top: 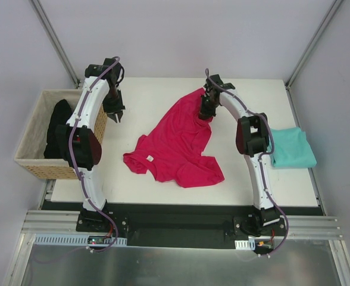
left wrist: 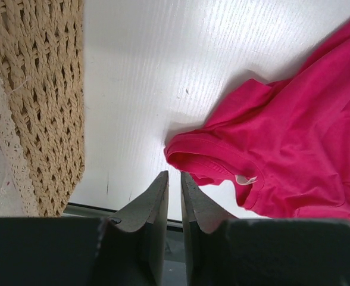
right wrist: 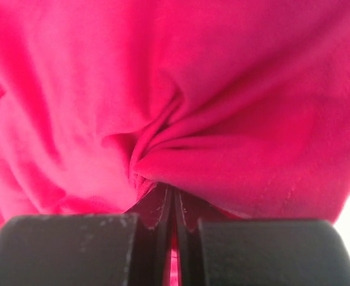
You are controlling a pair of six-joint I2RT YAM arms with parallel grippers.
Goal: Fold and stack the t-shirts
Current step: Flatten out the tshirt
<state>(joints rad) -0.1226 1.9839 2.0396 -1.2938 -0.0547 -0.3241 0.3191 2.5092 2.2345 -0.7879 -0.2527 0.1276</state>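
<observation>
The crimson-pink t-shirt (top: pixel 178 143) lies crumpled in the middle of the white table (top: pixel 145 95), its white neck label (top: pixel 149 158) toward the near left. My right gripper (top: pixel 206 114) is shut on a bunched fold at the shirt's far edge, dragging it low over the table. In the right wrist view the pink cloth (right wrist: pixel 175 89) fills the frame and puckers into the right gripper (right wrist: pixel 172 192). My left gripper (top: pixel 115 114) hangs beside the basket, left of the shirt. Its fingers (left wrist: pixel 158 196) stand a narrow gap apart with nothing between them, high over the table. The teal t-shirt (top: pixel 293 148) lies folded at the right edge.
A woven wicker basket (top: pixel 29 134) stands at the table's left edge with dark cloth (top: pixel 59 128) inside. Its wall (left wrist: pixel 44 89) is close on the left of my left gripper. Slanted frame posts rise at the back corners.
</observation>
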